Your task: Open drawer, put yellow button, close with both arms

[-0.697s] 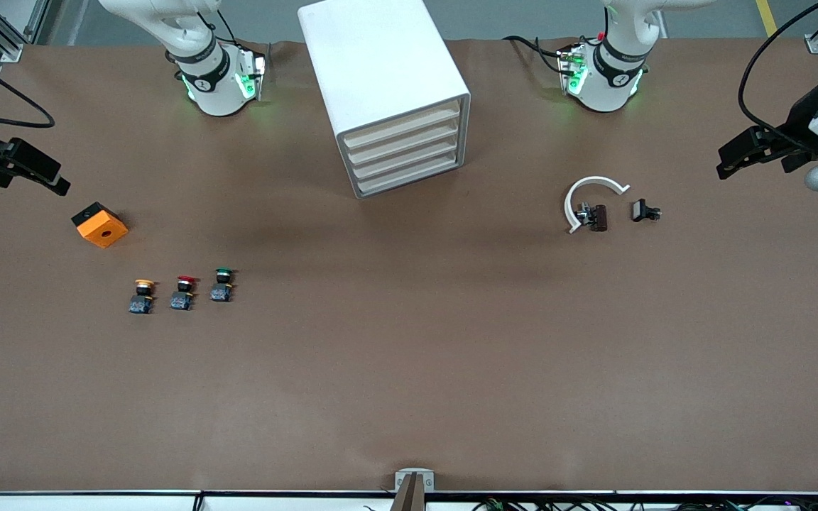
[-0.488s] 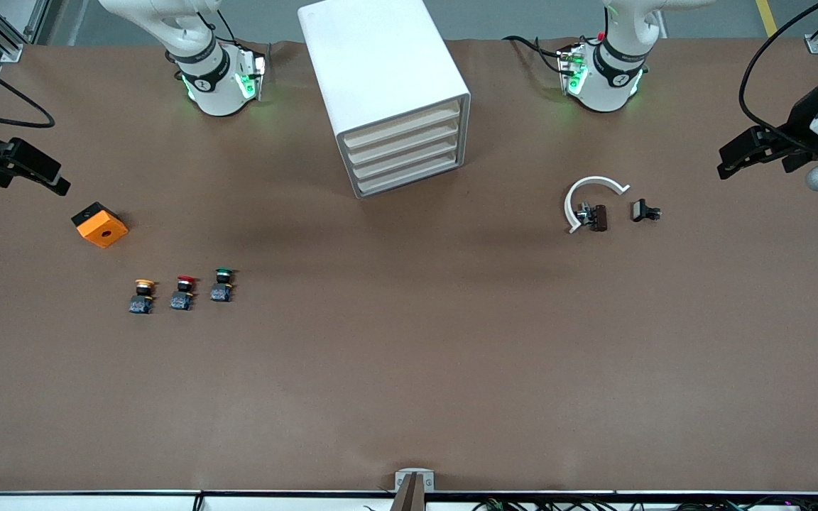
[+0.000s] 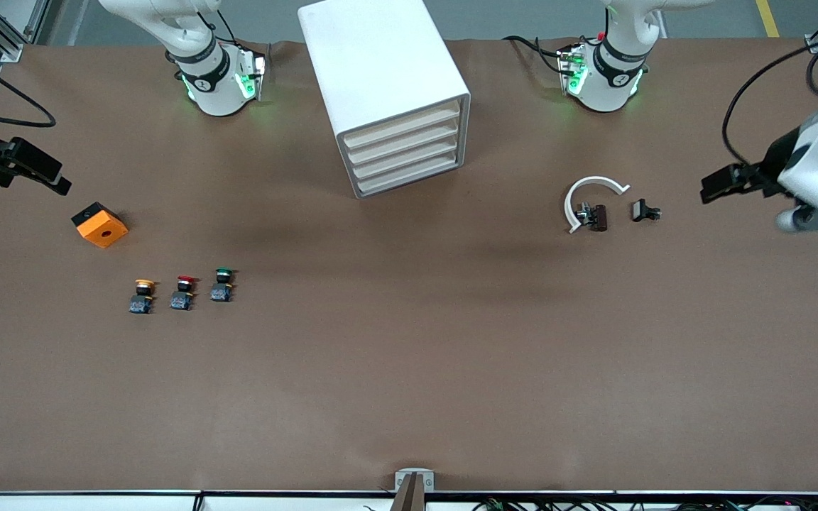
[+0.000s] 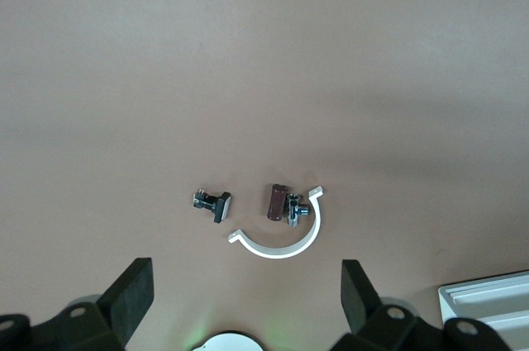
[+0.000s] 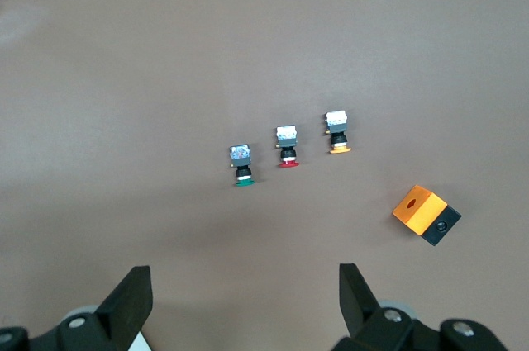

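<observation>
Both spread-fingered black grippers, left gripper and right gripper, hang empty while the small yellow-capped button sits beside its red-capped twin, risking a mix-up, the white cabinet's cream-fronted drawer closed.

The surface looks like matt brown paper or felt, slightly wrinkled. Cabinet is smooth white plastic, semi-gloss. Orange block is matt plastic. Arms are glossy white, and the white arc looks like plain plastic.
</observation>
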You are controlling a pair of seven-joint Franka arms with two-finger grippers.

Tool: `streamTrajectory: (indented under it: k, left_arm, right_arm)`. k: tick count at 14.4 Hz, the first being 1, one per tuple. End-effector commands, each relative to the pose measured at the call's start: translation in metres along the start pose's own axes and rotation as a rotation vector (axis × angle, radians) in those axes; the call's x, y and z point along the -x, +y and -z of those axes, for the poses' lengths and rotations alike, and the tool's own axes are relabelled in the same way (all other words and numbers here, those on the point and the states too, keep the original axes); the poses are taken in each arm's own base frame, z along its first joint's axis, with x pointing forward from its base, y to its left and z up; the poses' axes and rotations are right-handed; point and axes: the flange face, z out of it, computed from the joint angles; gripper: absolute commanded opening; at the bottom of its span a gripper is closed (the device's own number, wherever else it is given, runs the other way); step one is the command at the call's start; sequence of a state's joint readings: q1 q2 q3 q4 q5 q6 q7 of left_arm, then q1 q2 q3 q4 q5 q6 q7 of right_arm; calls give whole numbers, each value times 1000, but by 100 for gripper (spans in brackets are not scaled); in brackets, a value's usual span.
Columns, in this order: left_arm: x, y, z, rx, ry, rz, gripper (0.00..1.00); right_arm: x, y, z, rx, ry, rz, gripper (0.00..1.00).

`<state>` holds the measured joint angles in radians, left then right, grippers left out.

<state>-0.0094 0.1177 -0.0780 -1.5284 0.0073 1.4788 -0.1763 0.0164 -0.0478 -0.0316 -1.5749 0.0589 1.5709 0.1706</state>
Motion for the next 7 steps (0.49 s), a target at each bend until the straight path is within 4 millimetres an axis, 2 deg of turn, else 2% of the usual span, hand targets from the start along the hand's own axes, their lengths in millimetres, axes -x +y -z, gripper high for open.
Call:
streamTrajectory:
  k: [1, 3, 5, 6, 7]
  left_arm:
    - [-28, 22, -37, -2, -74, -28, 100]
    - [-47, 36, -83, -9, -156, 17, 100]
    - [-63, 49, -129, 29, -251, 161, 100]
    - [-69, 62, -144, 31, -281, 236, 100]
    - [-72, 95, -163, 2, -307, 303, 100]
  right_arm:
    - [-2, -2, 5, 14, 3, 5, 100]
    - [-2, 0, 2, 24, -3, 4, 100]
    - [-5, 2, -5, 57, -11, 4, 100]
    - [-6, -1, -10, 89, -15, 14, 100]
    - [-10, -14, -22, 118, -30, 40, 100]
